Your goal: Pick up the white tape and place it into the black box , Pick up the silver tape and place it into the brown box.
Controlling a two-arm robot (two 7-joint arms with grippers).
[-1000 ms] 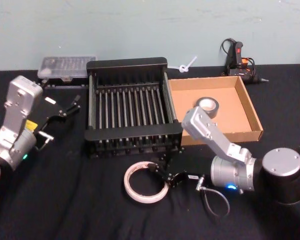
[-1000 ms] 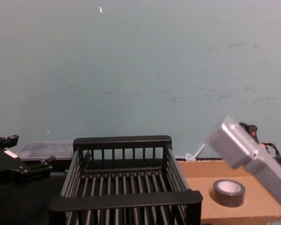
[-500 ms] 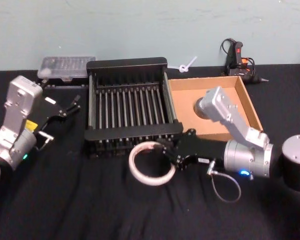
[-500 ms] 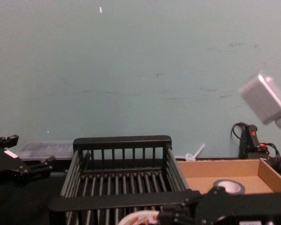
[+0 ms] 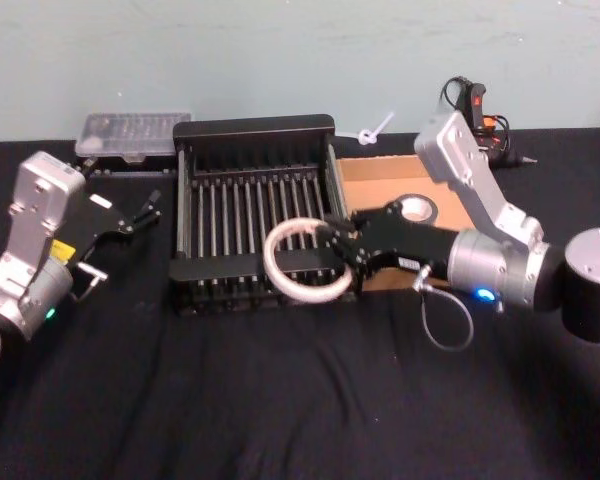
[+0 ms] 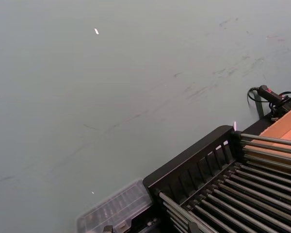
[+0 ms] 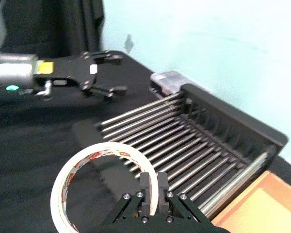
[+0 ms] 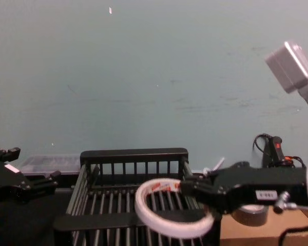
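The white tape (image 5: 270, 262) (image 7: 63, 179) (image 8: 143, 212), a large thin ring with red print inside, hangs tilted in the air over the front right rim of the black box (image 5: 252, 127) (image 7: 233, 121) (image 8: 133, 154). My right gripper (image 5: 332, 240) (image 7: 153, 178) (image 8: 187, 185) is shut on the ring's right side. The silver tape (image 5: 417, 208) (image 8: 251, 212) lies in the brown box (image 5: 375, 175) (image 7: 262, 204), partly hidden behind my right arm. My left gripper (image 5: 150, 206) (image 7: 117, 73) rests open to the left of the black box.
A clear plastic case (image 5: 132, 133) sits behind the black box's left corner. A glue gun (image 5: 475, 110) and a white zip tie (image 5: 372, 130) lie at the back right. Black cloth covers the table in front.
My right gripper has lifted the white tape off the table and carried it forward, up over the black box's front rim. The left arm has not moved.
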